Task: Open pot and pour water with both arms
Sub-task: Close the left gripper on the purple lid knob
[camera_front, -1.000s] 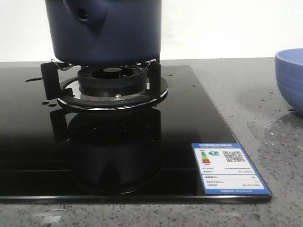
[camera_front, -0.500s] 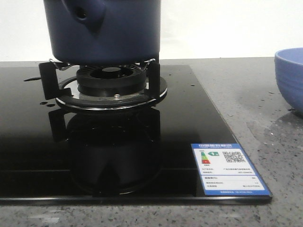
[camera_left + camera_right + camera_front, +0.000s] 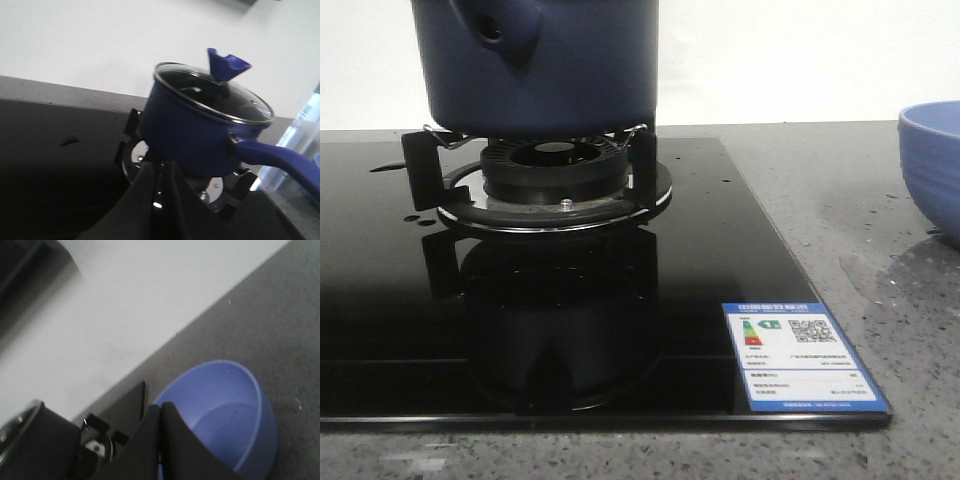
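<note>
Black cooktop (image 3: 720, 250), burner (image 3: 555, 170), blue bowl (image 3: 932, 170), label sticker (image 3: 803, 358).

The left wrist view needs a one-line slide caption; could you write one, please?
Lidded navy pot on the gas burner, glass lid still on, with the closed left gripper in front of it.

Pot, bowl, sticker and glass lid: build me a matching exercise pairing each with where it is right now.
Things:
1. pot
2. bowl
3. energy label sticker
4. glass lid

Places:
A. on the near right corner of the black glass cooktop
B. on the grey countertop, right of the cooktop
C. closing the top of the pot
D. on the burner's metal supports

Pairs: 1-D, 2-B, 3-A, 4-C
</note>
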Controlling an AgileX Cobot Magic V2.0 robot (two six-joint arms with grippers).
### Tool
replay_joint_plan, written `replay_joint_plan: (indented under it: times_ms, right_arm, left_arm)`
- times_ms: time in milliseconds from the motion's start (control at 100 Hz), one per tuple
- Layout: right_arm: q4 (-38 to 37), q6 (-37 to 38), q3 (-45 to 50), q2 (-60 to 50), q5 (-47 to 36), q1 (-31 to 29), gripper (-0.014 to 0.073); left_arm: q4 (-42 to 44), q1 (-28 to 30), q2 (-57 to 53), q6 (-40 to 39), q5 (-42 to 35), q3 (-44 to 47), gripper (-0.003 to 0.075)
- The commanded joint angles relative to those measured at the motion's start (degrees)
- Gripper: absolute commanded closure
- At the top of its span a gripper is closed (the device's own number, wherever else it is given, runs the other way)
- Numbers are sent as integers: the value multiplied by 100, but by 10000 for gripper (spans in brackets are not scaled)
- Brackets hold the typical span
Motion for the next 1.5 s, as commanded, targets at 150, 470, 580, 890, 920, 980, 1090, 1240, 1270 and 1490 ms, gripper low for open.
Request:
replay_joint_plan:
  times_ms: [150,470,580,890,920,980,1090,1240,1270,1490]
  right_arm:
    - [-102,-850,-1567,1228,1798,298,657]
    - [2182,-3287,-2727,2450,3990,1007,660]
    - [2758,-4230,-2866,2636,4299,1006,660]
    - [2351,-4649,-2947,2625,3642,1006,657]
    - [2281,-4649,-2947,2625,3607,1006,657]
    - [2157,-4698,-2947,2625,3599,1006,657]
    - [2197,-5398,-2947,2597,3608,1006,657]
    - [2223,-5929,-2921,2424,3460,1006,657]
    - [2223,-6006,-2910,2376,3445,1006,657]
    - [2211,-6300,-2720,2124,3025,1006,657]
  left_arm:
    - [-1333,-1037,1802,1531,2016,-1505,740]
    - [-3683,-1215,3950,3734,4819,-2798,741]
    - [-3540,-1215,4283,3864,4796,-3115,740]
    - [-2777,-1215,4289,5315,4336,-3316,739]
    - [-2717,-1215,4225,5325,4299,-3316,739]
    - [-2620,-1215,4104,5325,4271,-3263,739]
    - [-2529,-1215,3765,5447,4166,-3046,739]
    - [-2552,-1215,3104,5707,3653,-2249,739]
    - [-2567,-1215,2933,5773,3494,-2064,739]
    - [-2991,-1215,2098,5911,2147,-968,739]
